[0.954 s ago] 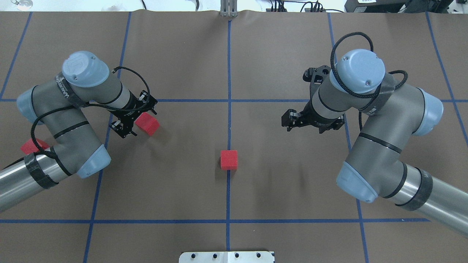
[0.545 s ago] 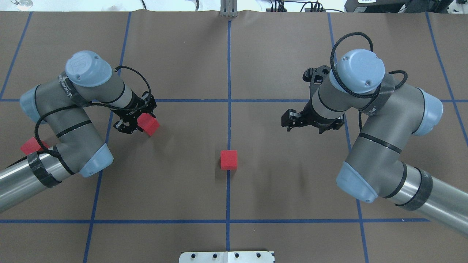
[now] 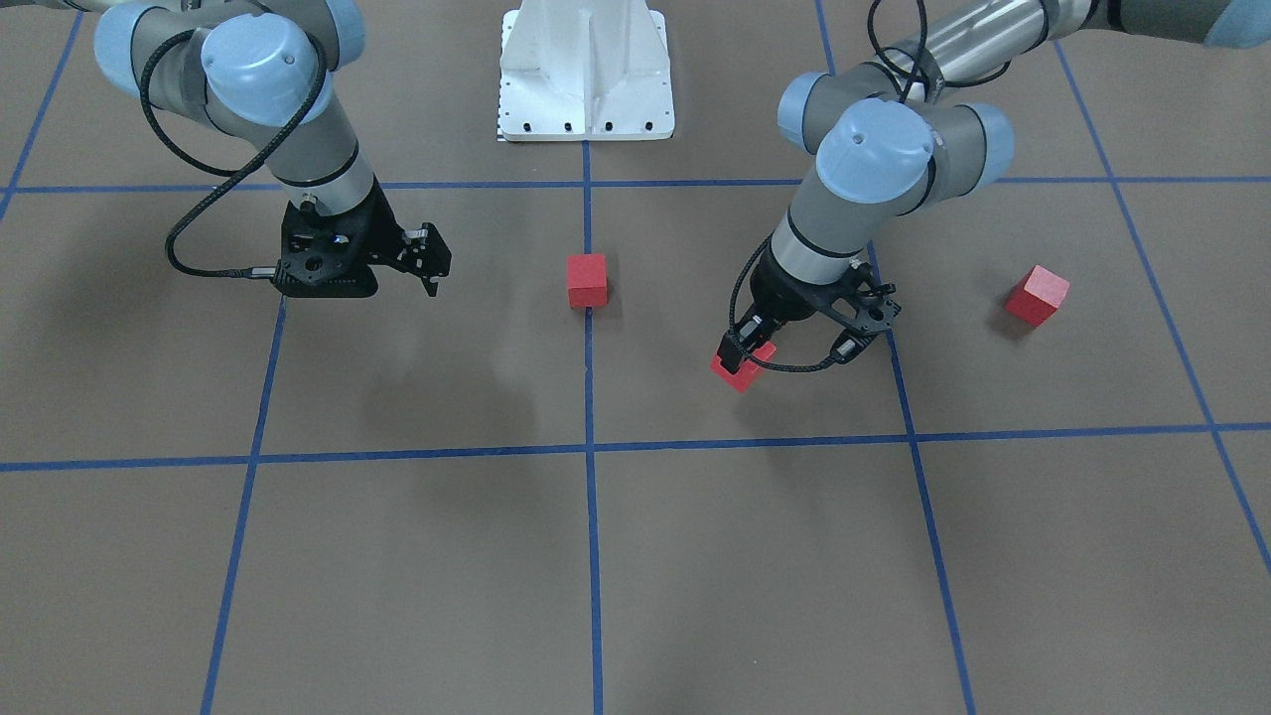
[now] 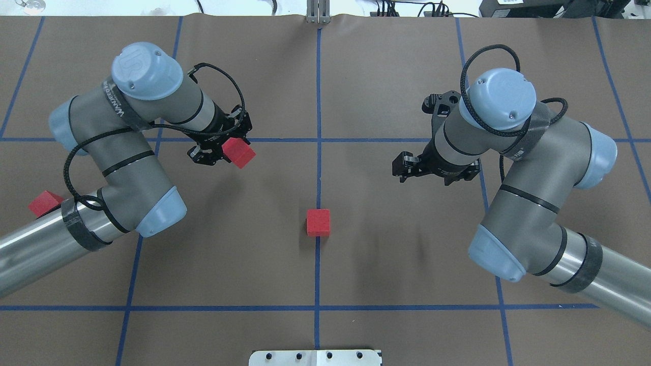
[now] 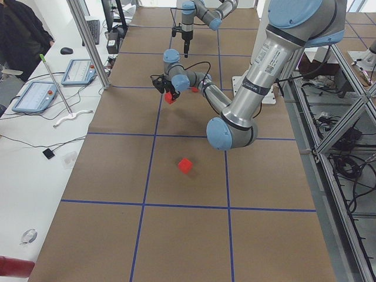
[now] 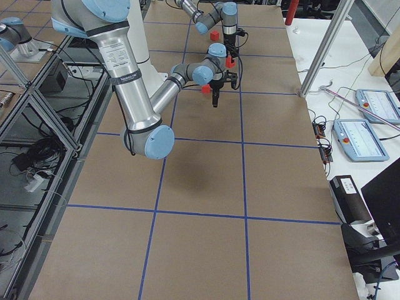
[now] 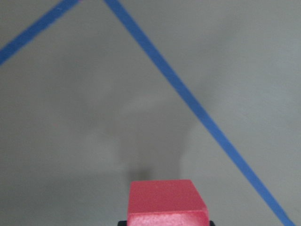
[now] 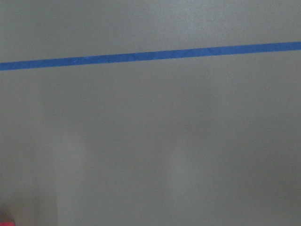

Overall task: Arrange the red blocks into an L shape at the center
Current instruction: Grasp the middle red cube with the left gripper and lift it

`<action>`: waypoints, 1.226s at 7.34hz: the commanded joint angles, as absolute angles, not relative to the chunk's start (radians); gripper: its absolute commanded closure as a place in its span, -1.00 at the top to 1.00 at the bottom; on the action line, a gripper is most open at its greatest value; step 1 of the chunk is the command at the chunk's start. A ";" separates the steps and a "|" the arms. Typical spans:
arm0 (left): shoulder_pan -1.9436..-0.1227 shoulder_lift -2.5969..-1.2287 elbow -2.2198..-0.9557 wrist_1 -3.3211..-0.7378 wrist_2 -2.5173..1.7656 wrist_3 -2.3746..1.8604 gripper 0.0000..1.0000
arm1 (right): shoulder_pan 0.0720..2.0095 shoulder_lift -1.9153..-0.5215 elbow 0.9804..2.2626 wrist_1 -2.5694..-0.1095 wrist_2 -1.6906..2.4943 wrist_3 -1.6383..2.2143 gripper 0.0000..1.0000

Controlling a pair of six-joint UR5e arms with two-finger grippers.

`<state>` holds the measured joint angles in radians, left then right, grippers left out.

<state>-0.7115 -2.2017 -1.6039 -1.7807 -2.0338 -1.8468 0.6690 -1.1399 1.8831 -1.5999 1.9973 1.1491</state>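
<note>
The left hand is gripping one red block above the bench; another is sitting at center, the third far left. The right hand is hanging empty, fully open. A skewed release could be nudging the center block.

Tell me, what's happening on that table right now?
Left gripper holds one red block off the table. Right gripper empty, hovering. One block at center, one far left. Path clear.

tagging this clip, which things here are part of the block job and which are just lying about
Part of the job:
- red block in left pincer
- red block on center line
- red block by left arm
- right pincer, empty

Lying about:
- white base plate
- tablets on side desk
</note>
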 commanded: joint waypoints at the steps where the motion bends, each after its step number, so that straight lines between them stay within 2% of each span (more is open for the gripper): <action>1: -0.636 -2.345 -1.575 -1.591 -2.011 -1.673 -1.00 | 0.695 -1.147 1.887 -1.600 2.006 1.144 0.98; 3: -0.591 -2.384 -1.537 -1.600 -1.985 -1.446 -1.00 | 0.724 -1.184 1.904 -1.600 2.010 1.085 0.98; 5: -0.552 -2.532 -1.368 -1.606 -1.985 -1.359 -1.00 | 0.730 -1.190 1.904 -1.600 2.008 1.081 0.98; 6: -0.543 -2.558 -1.320 -1.641 -1.985 -1.353 -1.00 | 0.733 -1.199 1.908 -1.598 2.008 1.081 0.98; 9: -0.520 -2.554 -1.278 -1.651 -1.983 -1.310 -1.00 | 0.732 -1.207 1.907 -1.598 2.002 1.081 0.98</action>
